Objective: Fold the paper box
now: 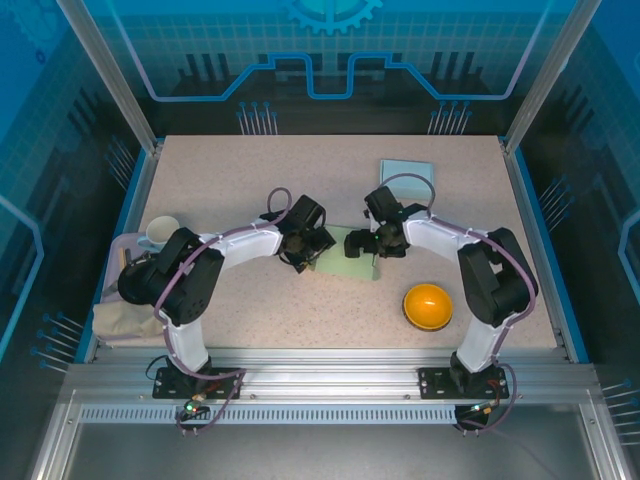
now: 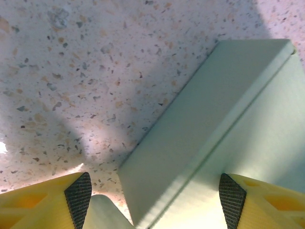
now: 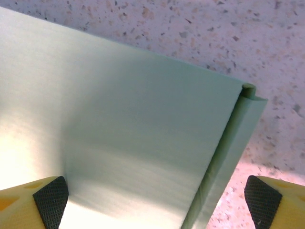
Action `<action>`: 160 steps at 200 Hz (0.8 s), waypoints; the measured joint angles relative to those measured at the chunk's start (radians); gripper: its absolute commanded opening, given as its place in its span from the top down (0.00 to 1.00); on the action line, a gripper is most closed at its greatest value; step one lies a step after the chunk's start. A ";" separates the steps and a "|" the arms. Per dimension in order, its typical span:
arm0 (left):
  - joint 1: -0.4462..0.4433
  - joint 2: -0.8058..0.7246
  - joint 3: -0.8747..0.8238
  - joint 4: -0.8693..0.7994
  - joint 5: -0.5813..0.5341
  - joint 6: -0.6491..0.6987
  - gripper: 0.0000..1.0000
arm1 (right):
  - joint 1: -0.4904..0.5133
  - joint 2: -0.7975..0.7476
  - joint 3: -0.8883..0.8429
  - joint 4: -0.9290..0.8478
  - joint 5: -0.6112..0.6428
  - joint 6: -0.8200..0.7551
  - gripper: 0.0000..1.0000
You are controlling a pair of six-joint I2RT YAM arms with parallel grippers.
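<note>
No text, label, brand or number can be read on anything here. One sign shows: a blue gear emblem [image 1: 331,12] at the top of the back panel [image 1: 330,60], with circuit-like lines beneath it.

Two pincers, left pincer [image 2: 155,196] and right pincer [image 3: 157,200], one pale green paper box [image 1: 352,268], one pale sheet [image 1: 406,171] by the far right corner of the worktop [image 1: 230,170], one orange bowl [image 1: 428,305], one white cup [image 1: 160,232], one beige cloth [image 1: 120,322] — near left corner.
</note>
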 measured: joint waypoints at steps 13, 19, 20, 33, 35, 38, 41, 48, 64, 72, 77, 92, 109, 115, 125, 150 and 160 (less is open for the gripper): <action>-0.001 0.001 0.000 0.006 0.000 0.000 0.26 | 0.000 -0.014 -0.003 -0.011 0.005 0.000 0.02; -0.001 0.001 -0.001 0.007 0.000 0.000 0.26 | 0.000 -0.022 -0.006 -0.013 0.006 0.000 0.02; -0.001 0.001 -0.001 0.008 0.000 0.000 0.26 | 0.000 -0.024 -0.007 -0.013 0.006 0.000 0.02; -0.001 0.001 -0.006 0.015 0.000 -0.001 0.26 | 0.000 -0.040 -0.009 -0.020 0.006 0.000 0.02; -0.001 0.001 -0.006 0.017 0.000 -0.001 0.26 | 0.000 -0.042 -0.009 -0.021 0.006 0.000 0.01; -0.002 0.001 -0.006 0.018 0.000 -0.001 0.26 | 0.000 -0.045 -0.009 -0.023 0.008 0.000 0.02; -0.002 0.001 -0.006 0.020 0.000 -0.001 0.26 | 0.000 -0.048 -0.010 -0.023 0.009 0.000 0.02; -0.002 0.001 -0.007 0.023 0.000 0.000 0.26 | 0.000 -0.054 -0.010 -0.025 0.013 0.000 0.02; -0.003 0.001 -0.008 0.024 0.000 -0.001 0.26 | -0.001 -0.071 -0.015 -0.028 0.021 0.001 0.02; -0.004 0.001 -0.008 0.024 -0.002 -0.001 0.26 | -0.002 -0.082 -0.023 -0.028 0.027 0.003 0.02; -0.004 0.001 -0.008 0.024 -0.003 0.000 0.26 | -0.003 -0.089 -0.029 -0.028 0.029 0.003 0.03; -0.004 0.001 -0.010 0.026 -0.003 0.000 0.26 | -0.013 -0.108 -0.045 -0.028 0.035 0.007 0.04; -0.004 0.001 -0.013 0.032 -0.003 0.000 0.26 | -0.037 -0.114 -0.062 -0.018 0.035 0.013 0.06; -0.004 0.001 -0.013 0.032 -0.004 0.000 0.26 | -0.049 -0.114 -0.071 -0.010 0.035 0.016 0.08; -0.004 0.001 -0.013 0.032 -0.004 0.000 0.27 | -0.069 -0.114 -0.085 0.001 0.032 0.019 0.10; -0.006 0.001 -0.013 0.032 -0.008 0.000 0.27 | -0.098 -0.111 -0.101 0.024 0.027 0.019 0.11; -0.007 -0.001 -0.013 0.032 -0.011 0.000 0.27 | -0.100 -0.108 -0.101 0.035 0.024 0.018 0.12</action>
